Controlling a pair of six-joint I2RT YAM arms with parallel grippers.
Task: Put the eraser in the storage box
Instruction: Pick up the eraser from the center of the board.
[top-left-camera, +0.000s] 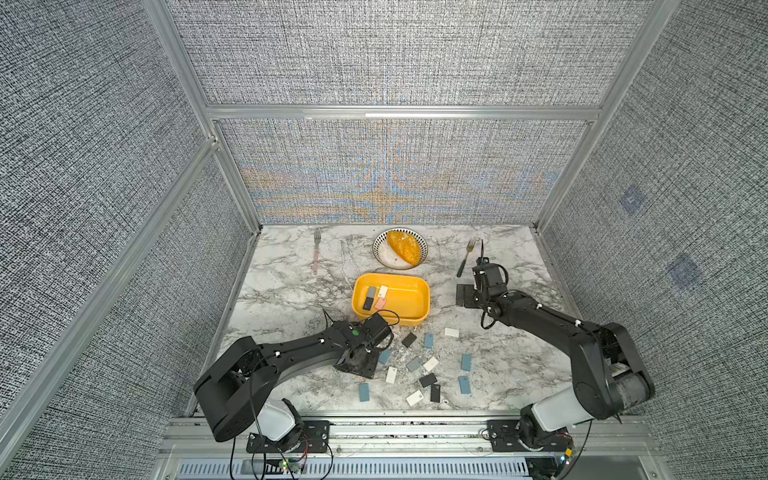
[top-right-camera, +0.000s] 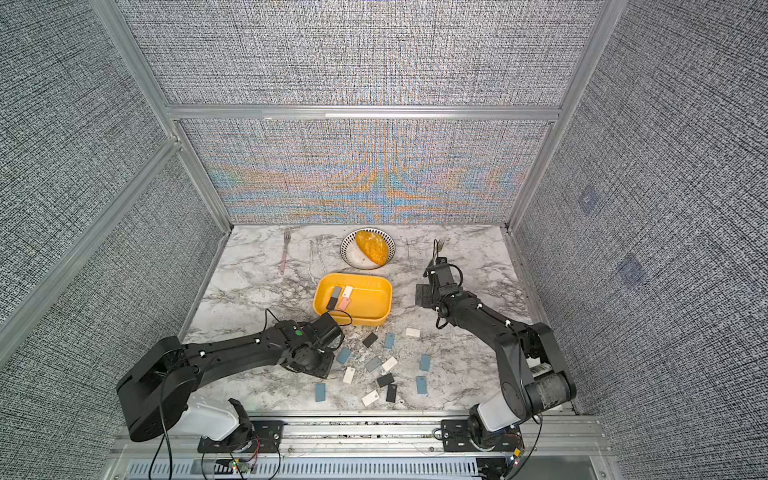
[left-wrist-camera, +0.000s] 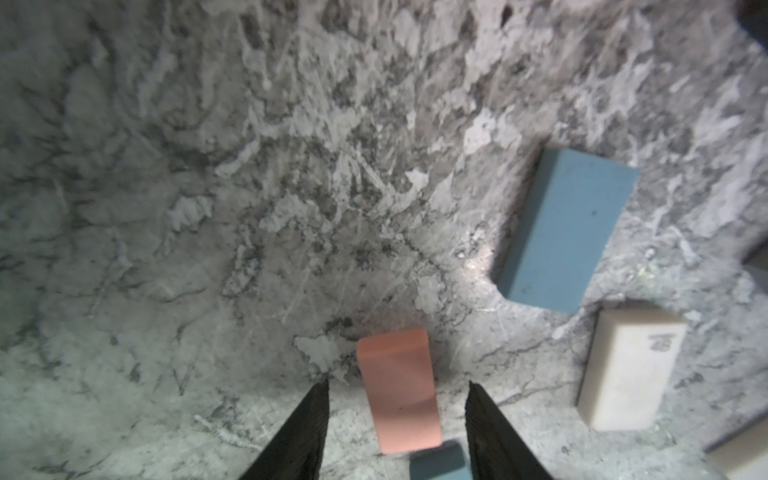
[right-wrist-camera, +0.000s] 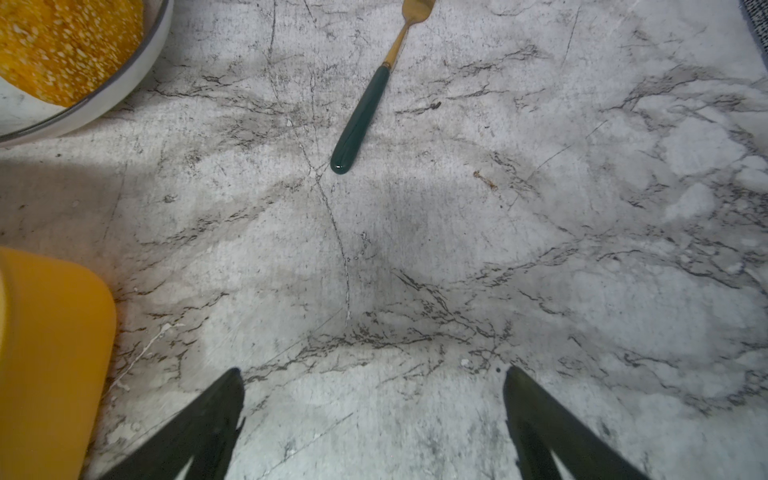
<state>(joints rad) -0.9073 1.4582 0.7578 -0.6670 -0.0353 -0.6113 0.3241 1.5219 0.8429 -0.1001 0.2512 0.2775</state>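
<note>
Pink eraser (left-wrist-camera: 399, 390) lies flat on the marble table (left-wrist-camera: 187, 199), outside the box (top-left-camera: 409, 301).

The left gripper (left-wrist-camera: 397, 384) straddles it, fingers (left-wrist-camera: 303, 428) spread with a gap on each side, touching nothing. A blue eraser (left-wrist-camera: 565, 232) and a white eraser (left-wrist-camera: 627, 370) lie near. In both top views the arm hides the pink one, just before the box's near corner; the box holds four erasers (top-left-camera: 376, 297). The right gripper (right-wrist-camera: 372, 372) stands wide apart over bare table, near a fork (right-wrist-camera: 361, 120) and a plate (right-wrist-camera: 137, 70) of bread (right-wrist-camera: 62, 41).
</note>
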